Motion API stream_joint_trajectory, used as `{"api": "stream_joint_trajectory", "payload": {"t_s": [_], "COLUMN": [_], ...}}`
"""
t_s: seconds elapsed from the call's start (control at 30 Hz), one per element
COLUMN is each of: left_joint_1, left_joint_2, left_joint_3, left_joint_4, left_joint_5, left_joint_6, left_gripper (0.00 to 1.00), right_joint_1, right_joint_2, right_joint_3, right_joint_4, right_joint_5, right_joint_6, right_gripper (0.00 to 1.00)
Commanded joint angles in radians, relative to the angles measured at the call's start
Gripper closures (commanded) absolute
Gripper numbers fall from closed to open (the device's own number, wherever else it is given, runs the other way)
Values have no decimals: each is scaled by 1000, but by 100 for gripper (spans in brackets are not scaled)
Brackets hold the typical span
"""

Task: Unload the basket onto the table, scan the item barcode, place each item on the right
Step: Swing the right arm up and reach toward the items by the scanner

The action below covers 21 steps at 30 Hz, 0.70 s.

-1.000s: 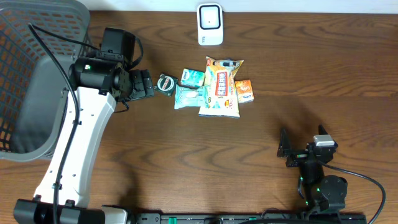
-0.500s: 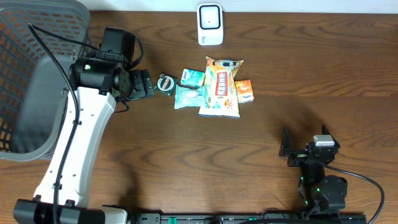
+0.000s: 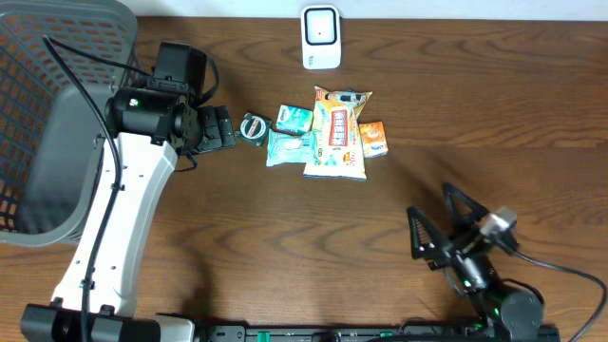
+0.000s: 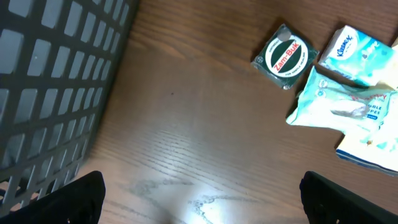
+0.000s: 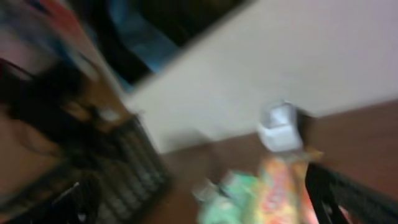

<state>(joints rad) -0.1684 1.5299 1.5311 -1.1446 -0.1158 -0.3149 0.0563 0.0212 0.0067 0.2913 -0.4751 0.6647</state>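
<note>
Several items lie in a cluster at mid-table: a square green Zam-Buk pack, a small tissue pack, a pale wipes pack, a yellow snack bag and an orange box. A white scanner stands at the far edge. My left gripper hovers open just left of the Zam-Buk pack, holding nothing. In the left wrist view the Zam-Buk pack lies ahead of the open left gripper. My right gripper is open and empty near the front right. The right wrist view is blurred.
A grey mesh basket fills the far left, and its wall shows close beside the left gripper. The blurred right wrist view shows the scanner, the snack bag and the basket.
The right arm has swung and tilted, its gripper spreading out toward the left and pointing at the items. The left arm and the items have not moved.
</note>
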Motion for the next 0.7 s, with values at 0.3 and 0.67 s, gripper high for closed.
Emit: {"api": "stream_joint_trajectory", "payload": {"t_s": [0.3,0.67], "left_joint_1": [2,2], "left_joint_2": [-2,-2], "left_joint_3": [-2,-2], "left_joint_4": [-2,-2], "left_joint_5": [-20,-20], "left_joint_6": [-5,-5], "left_gripper": [2,2], "right_joint_1": [-3,-3], "right_joint_2": [-3,254], "right_joint_3": [81,474], "right_joint_4": [435,354], "right_joint_5": [184,36], "right_joint_6": [184,-214], "right_gripper": [1,1]}}
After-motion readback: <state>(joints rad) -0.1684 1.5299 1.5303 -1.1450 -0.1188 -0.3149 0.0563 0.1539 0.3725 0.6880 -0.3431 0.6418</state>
